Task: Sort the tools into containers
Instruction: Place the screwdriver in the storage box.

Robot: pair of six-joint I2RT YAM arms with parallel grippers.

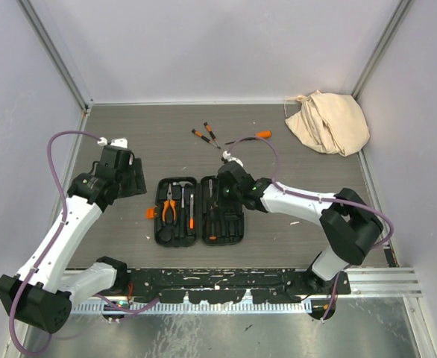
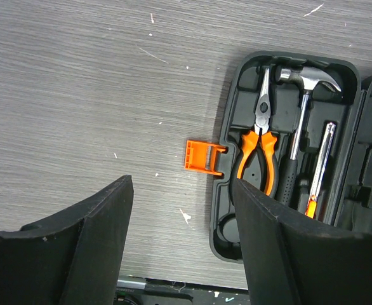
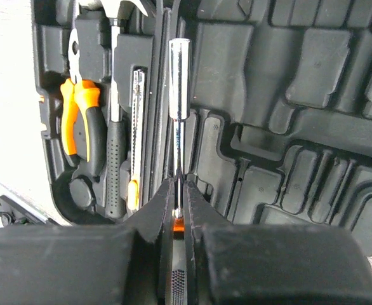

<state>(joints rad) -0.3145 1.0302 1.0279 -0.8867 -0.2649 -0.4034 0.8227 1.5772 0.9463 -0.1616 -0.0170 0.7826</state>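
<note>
The black tool case (image 1: 161, 224) lies open in the middle of the table. Its left half holds orange-handled pliers (image 2: 259, 149), a hammer (image 2: 303, 95) and a utility knife (image 2: 319, 168). My right gripper (image 3: 179, 184) is shut on the thin steel shaft of a socket driver (image 3: 179, 82), an orange handle end showing between the fingers. It hangs over the moulded slots of the right half (image 3: 287, 127), close to the hinge. My left gripper (image 2: 181, 184) stands open over bare table just left of the case, near its orange latch (image 2: 204, 156).
Two small orange-and-black screwdrivers (image 1: 200, 136) and a longer one (image 1: 250, 137) lie loose on the table behind the case. A beige cloth bag (image 1: 328, 121) sits in the far right corner. White walls close in the table on three sides.
</note>
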